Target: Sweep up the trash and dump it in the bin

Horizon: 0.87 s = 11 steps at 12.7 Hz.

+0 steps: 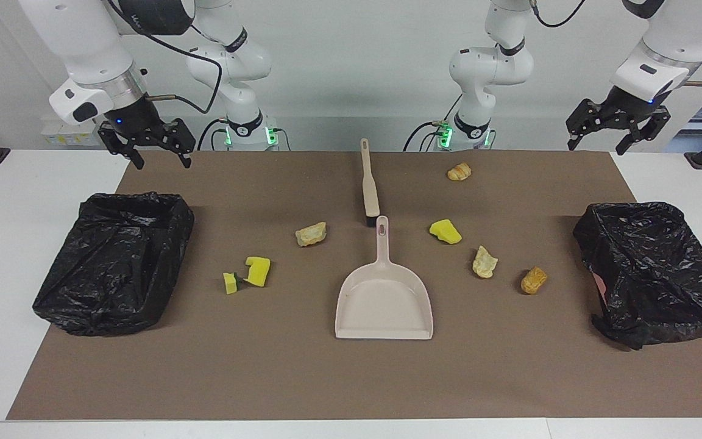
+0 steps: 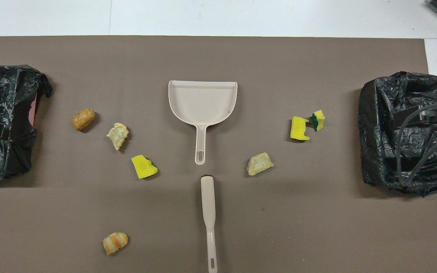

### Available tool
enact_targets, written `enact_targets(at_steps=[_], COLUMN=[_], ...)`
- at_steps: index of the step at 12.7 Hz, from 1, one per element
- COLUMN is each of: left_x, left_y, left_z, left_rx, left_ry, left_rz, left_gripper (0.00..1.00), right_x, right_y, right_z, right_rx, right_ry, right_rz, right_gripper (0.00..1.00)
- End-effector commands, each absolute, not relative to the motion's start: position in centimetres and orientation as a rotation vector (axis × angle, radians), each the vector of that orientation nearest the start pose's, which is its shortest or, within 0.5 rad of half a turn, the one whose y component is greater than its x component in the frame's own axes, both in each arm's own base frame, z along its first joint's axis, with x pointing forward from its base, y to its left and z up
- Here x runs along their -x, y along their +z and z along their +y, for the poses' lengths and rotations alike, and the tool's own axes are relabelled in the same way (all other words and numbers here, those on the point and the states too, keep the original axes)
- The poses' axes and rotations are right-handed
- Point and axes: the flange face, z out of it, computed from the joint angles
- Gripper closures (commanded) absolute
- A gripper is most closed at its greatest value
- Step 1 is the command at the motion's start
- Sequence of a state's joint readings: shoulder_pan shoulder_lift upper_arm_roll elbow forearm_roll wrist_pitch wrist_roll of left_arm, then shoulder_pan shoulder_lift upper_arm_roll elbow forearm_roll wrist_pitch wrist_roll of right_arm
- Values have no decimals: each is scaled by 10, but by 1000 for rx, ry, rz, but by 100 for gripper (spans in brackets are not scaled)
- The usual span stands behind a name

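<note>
Seven scraps of trash lie on the brown mat. Toward the left arm's end are a striped bread lump, a yellow sponge chunk, a pale bread lump and an orange-brown lump. Toward the right arm's end are a tan bread lump, a yellow sponge chunk and a small yellow-green piece. The right gripper and left gripper hang open and empty high over the mat's two ends.
A beige dustpan lies mid-mat, handle toward the robots. A beige brush lies in line with it, nearer the robots. Black-bagged bins stand at the right arm's end and the left arm's end.
</note>
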<state>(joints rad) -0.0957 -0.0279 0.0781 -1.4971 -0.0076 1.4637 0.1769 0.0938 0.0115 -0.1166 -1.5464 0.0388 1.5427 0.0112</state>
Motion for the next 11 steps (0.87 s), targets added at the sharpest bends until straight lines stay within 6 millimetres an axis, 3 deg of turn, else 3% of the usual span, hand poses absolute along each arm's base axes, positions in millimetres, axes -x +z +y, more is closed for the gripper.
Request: enact_targets(at_steps=[1,11], left_x=[-529,-526], left_y=[667,668], left_z=[-12,-7], left_rx=[3141,3144], left_ry=[23,35], left_rz=[316,285], left_gripper=[0,0], right_x=[-550,-541], right_y=[629,629], right_z=[-13,-1], right_rx=[3149,3147], right_ry=[24,92], right_rz=[90,51], right_gripper=[0,0])
